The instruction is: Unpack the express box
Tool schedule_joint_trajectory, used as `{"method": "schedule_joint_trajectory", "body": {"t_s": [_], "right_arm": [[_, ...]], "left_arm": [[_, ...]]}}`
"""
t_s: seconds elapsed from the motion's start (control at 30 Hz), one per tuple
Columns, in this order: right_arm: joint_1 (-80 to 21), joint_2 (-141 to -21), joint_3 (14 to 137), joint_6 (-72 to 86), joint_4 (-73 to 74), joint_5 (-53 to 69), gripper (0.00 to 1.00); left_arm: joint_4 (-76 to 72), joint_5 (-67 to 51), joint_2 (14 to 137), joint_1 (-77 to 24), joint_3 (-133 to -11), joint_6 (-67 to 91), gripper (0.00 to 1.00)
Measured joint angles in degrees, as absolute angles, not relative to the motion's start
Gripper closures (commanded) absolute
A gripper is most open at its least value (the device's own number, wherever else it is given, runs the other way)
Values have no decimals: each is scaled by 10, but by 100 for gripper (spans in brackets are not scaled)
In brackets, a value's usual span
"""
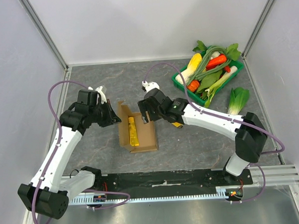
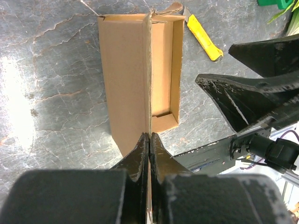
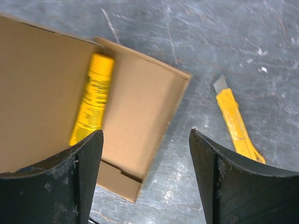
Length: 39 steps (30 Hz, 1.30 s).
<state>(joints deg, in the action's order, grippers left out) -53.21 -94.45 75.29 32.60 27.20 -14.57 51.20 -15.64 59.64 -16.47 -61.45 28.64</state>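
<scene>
Pincer, left (image 2: 149, 136): clamped on the raised flap of the express box (image 1: 138, 132).
Express box: open on the table, between both pincers.
Yellow tube (image 3: 91, 105): inside the box, blurred.
Pincer, right (image 3: 145, 134): open, above the box's right edge.
Knife (image 3: 236, 123): just right of it, arm covers most from above.

I work in a robotics lab test cell: plain white panel walls (image 1: 150, 21) in bare aluminium frame posts (image 1: 44, 32) box in my grey marbled tabletop (image 1: 201, 139), and at 6 o'clock a black mounting plate (image 1: 163, 180) meets a slotted aluminium rail (image 1: 278, 173).
</scene>
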Motion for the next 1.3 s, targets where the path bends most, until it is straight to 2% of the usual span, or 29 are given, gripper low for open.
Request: {"method": "schedule_joint_trajectory", "body": {"t_s": [0.57, 1.3], "right_arm": [[-572, -1036, 770, 327, 206, -46, 24], [-613, -1097, 769, 361, 189, -89, 36]], "left_arm": [[444, -171, 554, -142, -528, 311, 98], [444, -171, 511, -132, -502, 319, 98]]}}
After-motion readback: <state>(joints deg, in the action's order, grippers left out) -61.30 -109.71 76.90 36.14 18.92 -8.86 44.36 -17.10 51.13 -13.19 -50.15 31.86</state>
